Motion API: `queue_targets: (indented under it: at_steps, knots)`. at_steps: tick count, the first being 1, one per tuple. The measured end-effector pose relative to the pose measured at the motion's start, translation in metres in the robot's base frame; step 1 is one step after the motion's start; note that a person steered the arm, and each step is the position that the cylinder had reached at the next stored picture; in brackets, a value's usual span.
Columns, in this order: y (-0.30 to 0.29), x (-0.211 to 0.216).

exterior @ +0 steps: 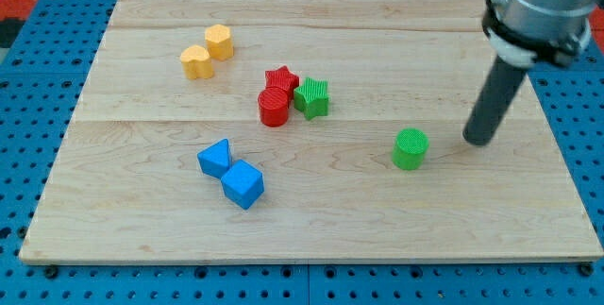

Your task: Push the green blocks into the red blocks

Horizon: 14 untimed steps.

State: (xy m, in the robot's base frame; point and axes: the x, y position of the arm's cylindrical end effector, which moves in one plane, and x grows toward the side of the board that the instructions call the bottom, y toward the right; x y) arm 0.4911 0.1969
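A pale wooden worktop point(311, 220) lies on a blue pegboard base, seen from above and slightly in front. Near its middle, a red star block point(281, 79) and a red cylinder block point(274, 108) sit touching one another, and a green star block point(311, 97) is pressed against their right side, so that half of the job looks done already.

The other green piece, a green cylinder block point(410, 148), stands alone, well apart from the red pair, toward the view's right and a little lower. My tip point(479, 141) rests on the wood just to the right of it, with a gap of board about as wide as the cylinder showing between them. That placement makes sense: the cylinder lies between my tip and the reds, so a push toward the view's left and slightly up should carry it to them.

The end effector is only a plain dark rod (no jaws to open or close), holding nothing.

Two yellow blocks point(208, 52) sit together at upper left, and two blue blocks point(231, 173) at lower left, both away from the likely path.
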Motion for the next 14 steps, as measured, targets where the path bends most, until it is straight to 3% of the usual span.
queue_targets:
  at_steps: [2, 3, 5, 9, 11, 13, 14]
  knots:
    - [-0.068, 0.014]
    - [-0.088, 0.011]
    - [-0.181, -0.008]
    - [-0.181, -0.01]
    - [-0.227, -0.038]
    - [-0.256, -0.027]
    - [-0.316, -0.026]
